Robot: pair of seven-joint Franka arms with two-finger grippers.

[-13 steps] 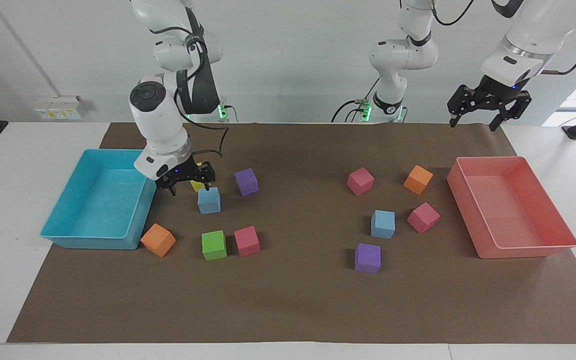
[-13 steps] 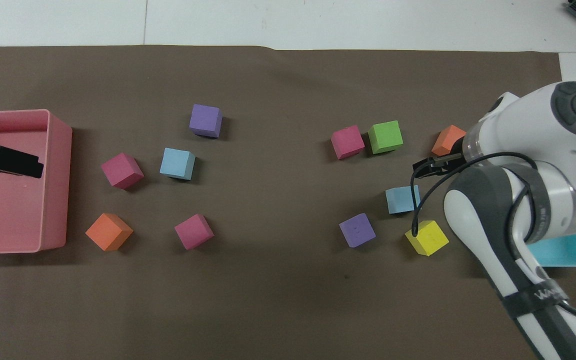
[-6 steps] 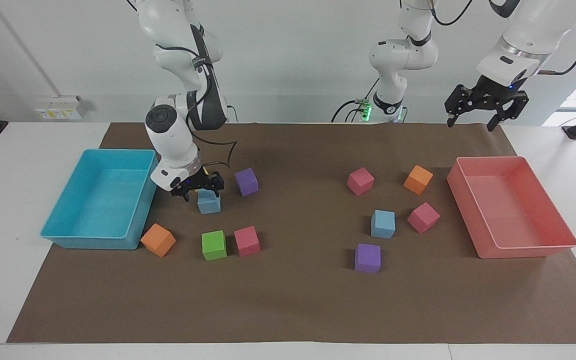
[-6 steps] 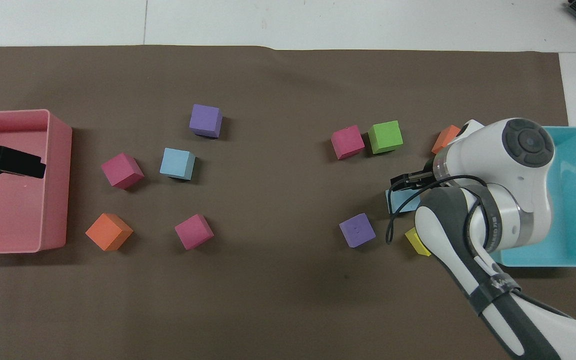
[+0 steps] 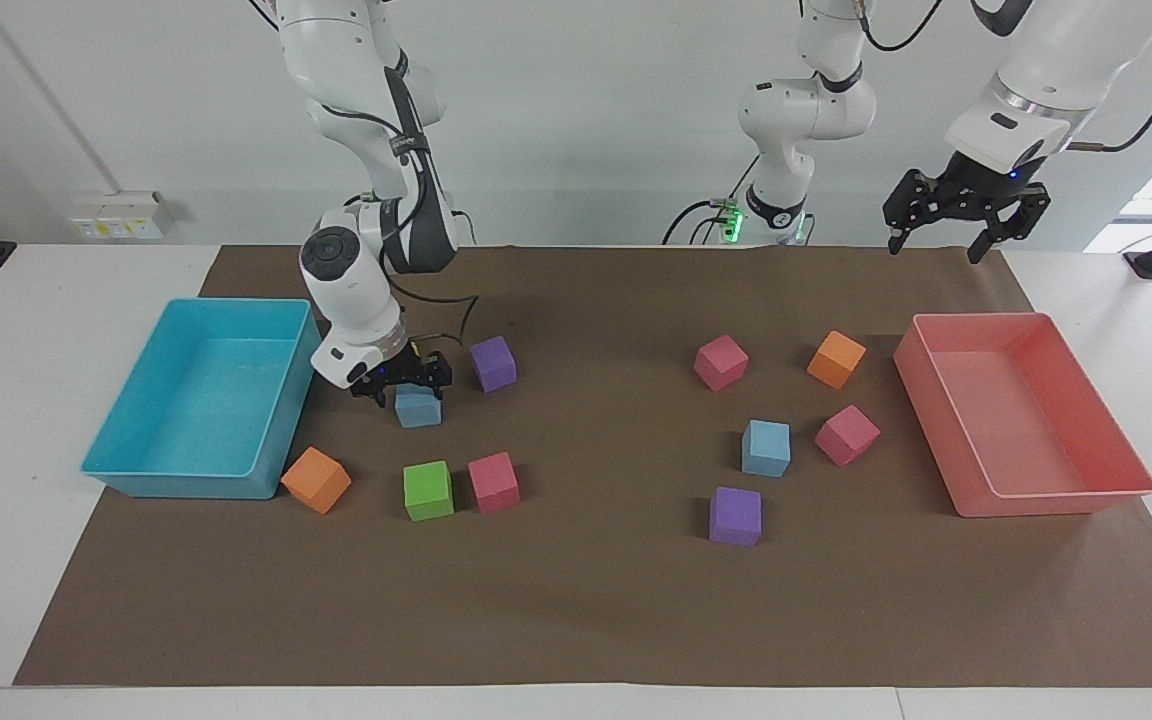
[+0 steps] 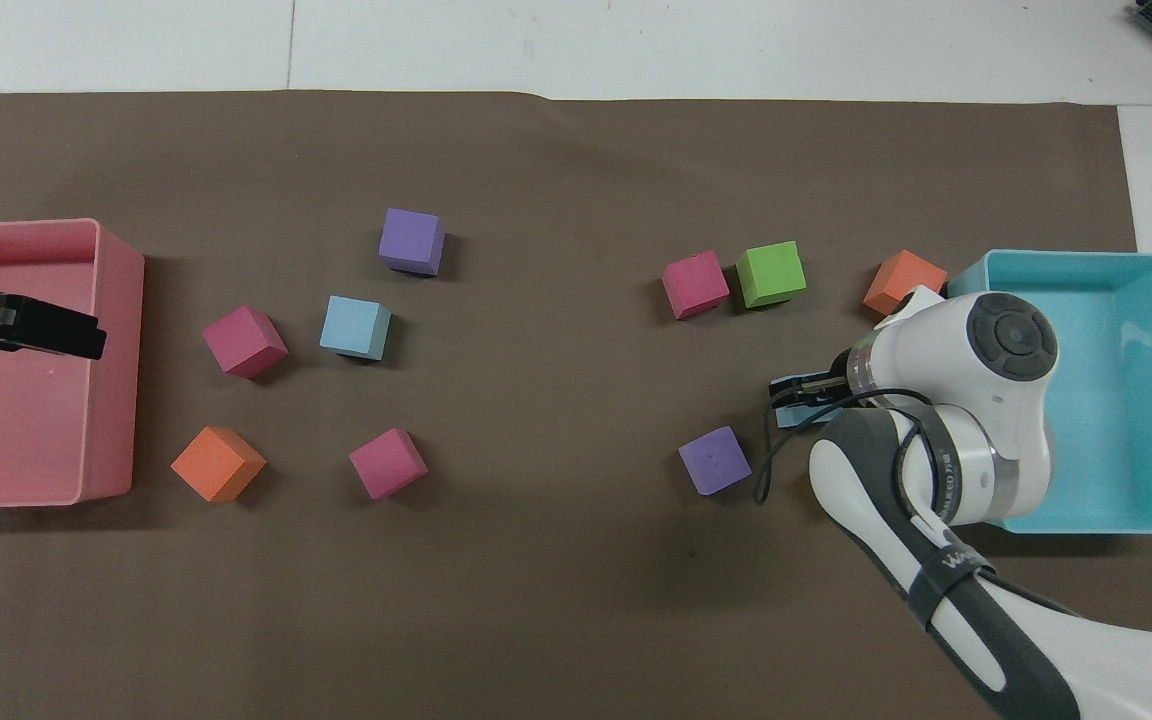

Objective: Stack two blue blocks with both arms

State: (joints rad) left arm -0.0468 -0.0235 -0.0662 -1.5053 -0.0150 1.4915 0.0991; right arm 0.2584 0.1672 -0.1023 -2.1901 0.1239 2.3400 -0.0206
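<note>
One blue block (image 5: 419, 408) lies near the turquoise bin, mostly covered by the right arm in the overhead view, where only its edge (image 6: 785, 414) shows. My right gripper (image 5: 404, 388) (image 6: 804, 386) is open and low right over this block, its fingers down at the block's top. Whether they touch it I cannot tell. The other blue block (image 5: 766, 447) (image 6: 354, 327) sits free toward the left arm's end, between a pink cube and a purple one. My left gripper (image 5: 951, 235) (image 6: 56, 335) hangs open, high over the pink bin, holding nothing.
A turquoise bin (image 5: 186, 486) stands at the right arm's end and a pink bin (image 5: 1036, 496) at the left arm's end. Around the near blue block lie a purple cube (image 5: 493, 362), a green cube (image 5: 428, 490), a pink cube (image 5: 494, 482) and an orange cube (image 5: 316, 480).
The right gripper has come down and shifted from the bin's edge onto the blue block, uncovering the turquoise bin in the overhead view. The left gripper has barely moved.
</note>
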